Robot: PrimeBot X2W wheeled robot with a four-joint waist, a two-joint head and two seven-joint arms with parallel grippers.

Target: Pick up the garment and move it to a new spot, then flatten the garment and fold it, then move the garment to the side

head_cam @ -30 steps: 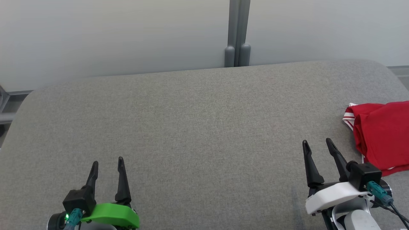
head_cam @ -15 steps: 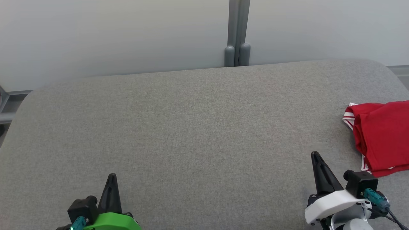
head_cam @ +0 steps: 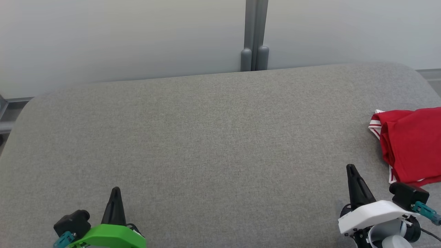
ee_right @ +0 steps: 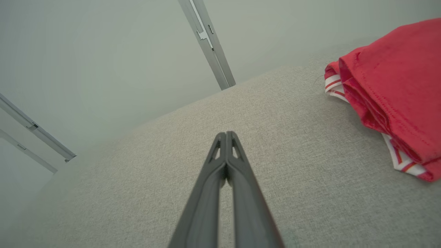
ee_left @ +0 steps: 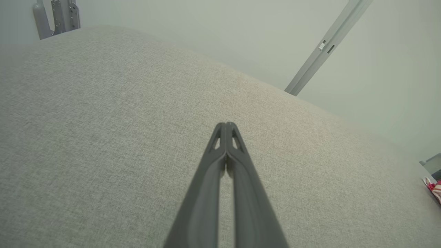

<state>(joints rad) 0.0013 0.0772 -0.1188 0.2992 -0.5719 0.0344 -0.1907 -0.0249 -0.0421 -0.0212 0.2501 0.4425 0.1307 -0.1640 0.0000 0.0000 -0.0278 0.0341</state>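
The red garment (head_cam: 411, 144) lies at the far right of the grey worktop (head_cam: 213, 137), in a layered pile that looks folded. The right hand (head_cam: 351, 167) sits just beside its near corner, apart from it, fingers pressed together on nothing. The left hand (head_cam: 115, 190) is well apart at the lower left, also closed and empty.

With the garment apparently folded and set aside, the step in hand is probably clearing the arms. To do it well, the right arm should draw straight back toward the robot, not sweep sideways, since its fingertips are near the striped trim and could snag the folds. The left arm has open cloth all round and can pull back freely.

The head view cuts the garment off at its right border. The right wrist view shows more: the stacked red layers, a stitched hem, and white-and-red trim poking out underneath. The left wrist view catches only a scrap of it, far off.
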